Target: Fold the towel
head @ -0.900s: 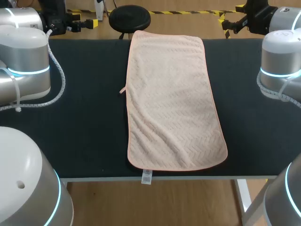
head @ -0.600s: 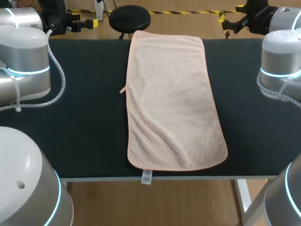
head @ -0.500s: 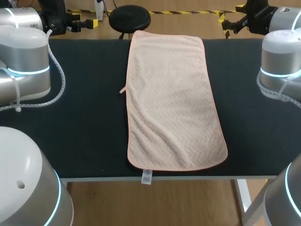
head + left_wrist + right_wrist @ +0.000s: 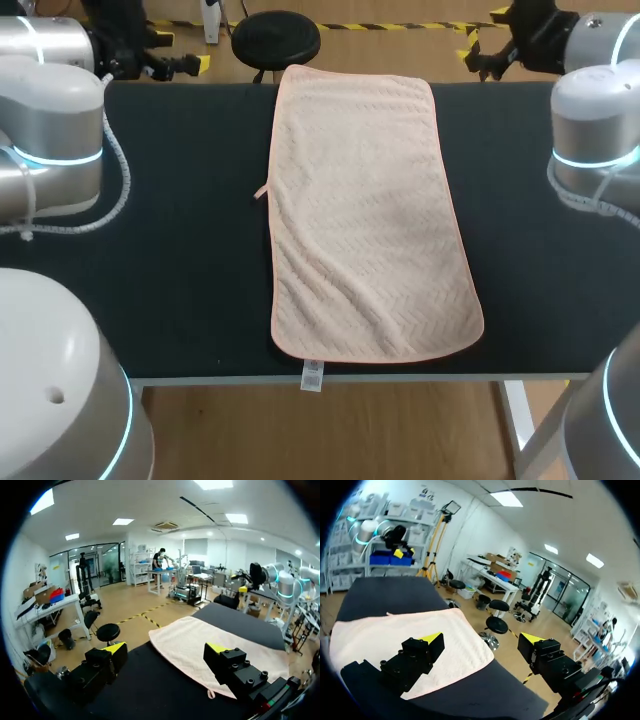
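On the table the towel lies flat, no fold made, left gripper and right gripper both spread wide, holding nothing.

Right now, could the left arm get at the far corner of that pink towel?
Probably yes. The left tool hangs open by the far edge of the table, a corner of the towel just ahead of it. Nothing lies on the towel or in between.
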Motion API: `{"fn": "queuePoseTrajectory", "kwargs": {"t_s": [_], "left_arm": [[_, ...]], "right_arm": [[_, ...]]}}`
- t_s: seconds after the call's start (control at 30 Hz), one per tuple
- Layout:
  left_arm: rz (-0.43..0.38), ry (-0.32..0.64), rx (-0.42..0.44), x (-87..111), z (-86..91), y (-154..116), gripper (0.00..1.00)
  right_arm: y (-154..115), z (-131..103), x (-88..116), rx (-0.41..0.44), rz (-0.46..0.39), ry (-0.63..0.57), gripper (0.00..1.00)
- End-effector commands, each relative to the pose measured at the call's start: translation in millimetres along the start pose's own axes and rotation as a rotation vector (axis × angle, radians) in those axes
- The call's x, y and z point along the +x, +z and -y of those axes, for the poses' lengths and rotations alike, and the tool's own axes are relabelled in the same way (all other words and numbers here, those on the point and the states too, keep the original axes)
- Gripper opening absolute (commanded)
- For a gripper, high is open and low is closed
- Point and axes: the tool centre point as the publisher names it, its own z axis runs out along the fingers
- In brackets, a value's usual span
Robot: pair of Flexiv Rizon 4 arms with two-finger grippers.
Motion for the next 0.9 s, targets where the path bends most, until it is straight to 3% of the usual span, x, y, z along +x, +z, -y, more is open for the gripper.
{"fn": "queuePoseTrajectory", "kwargs": {"t_s": [0.03, 0.2, 0.27, 0.8, 0.9], "left_arm": [[-0.051, 0.189, -0.205, -4.9, 4.0, -2, 1.00], [-0.089, 0.470, -0.405, 3.9, -6.8, 1, 1.00], [-0.106, 0.517, -0.437, 6.0, -12.0, 2, 1.00], [-0.123, 0.513, -0.429, 6.2, -13.8, 1, 1.00], [-0.130, 0.563, -0.481, 5.6, -17.1, 4, 1.00]], "right_arm": [[8, -8, -4, 0.259, -0.137, -0.396, 1.00], [13, -5, 5, 0.370, -0.211, -0.571, 1.00], [13, -2, 8, 0.378, -0.242, -0.579, 1.00], [13, -2, 8, 0.378, -0.242, -0.579, 1.00], [21, 2, 19, 0.476, -0.282, -0.547, 1.00]]}}
